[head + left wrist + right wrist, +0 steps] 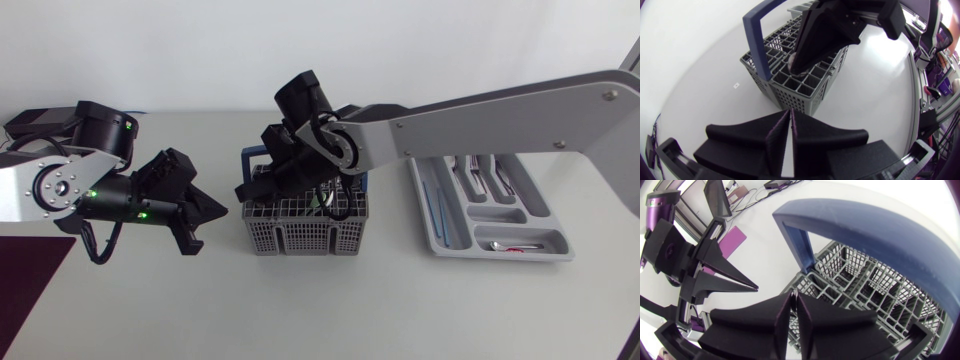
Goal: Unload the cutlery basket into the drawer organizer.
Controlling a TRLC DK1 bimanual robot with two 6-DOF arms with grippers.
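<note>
White table is seen from above, with the cutlery basket at its centre and the drawer organizer at 3 o'clock of it, some cutlery laid in. A pick is judged to be in hand: the right gripper is sunk among the cells, fingers pressed together; whether a piece is pinched cannot be told. The left gripper, closed and empty, is held at 9 o'clock. Next, a straight lift clear of the blue handle would be called for.
</note>
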